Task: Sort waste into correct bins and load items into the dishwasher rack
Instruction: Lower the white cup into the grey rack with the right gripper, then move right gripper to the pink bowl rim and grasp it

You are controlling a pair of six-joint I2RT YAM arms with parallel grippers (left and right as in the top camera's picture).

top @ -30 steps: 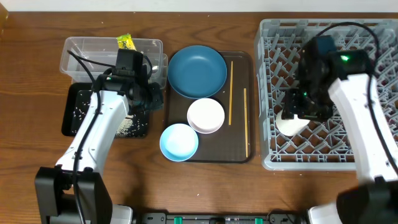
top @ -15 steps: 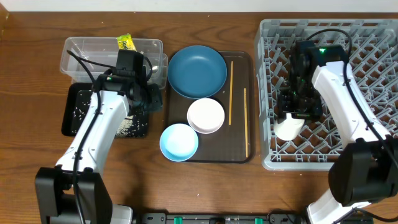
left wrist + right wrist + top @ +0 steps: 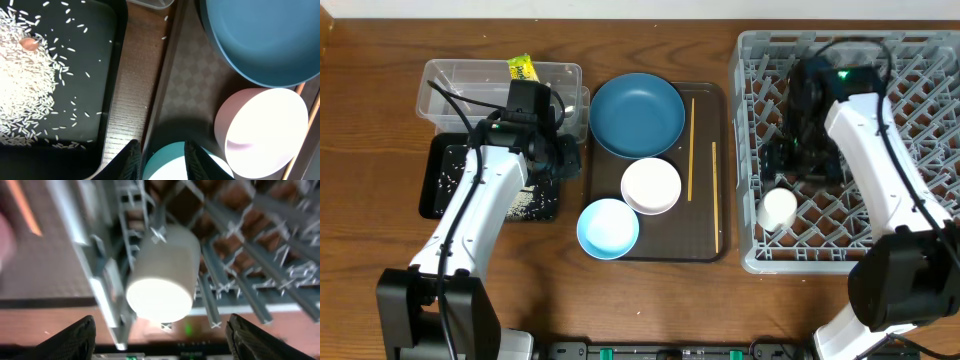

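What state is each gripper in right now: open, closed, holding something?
Left gripper: jaws partly open, empty.
Right gripper: jaws wide open, small pale cup lying free in the grey plastic rack.

There was one plate [image 3: 636,114], one white bowl [image 3: 651,185], one light blue bowl [image 3: 608,228], two chopsticks [image 3: 692,150], one cup [image 3: 779,209], one wrapper [image 3: 521,68].

No readable text; snack wrapper [image 3: 521,68] print too small, possibly lettering.

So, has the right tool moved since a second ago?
Yes. The right tool pulled back from the cup toward the dishwasher rack's far wall, jaws open.
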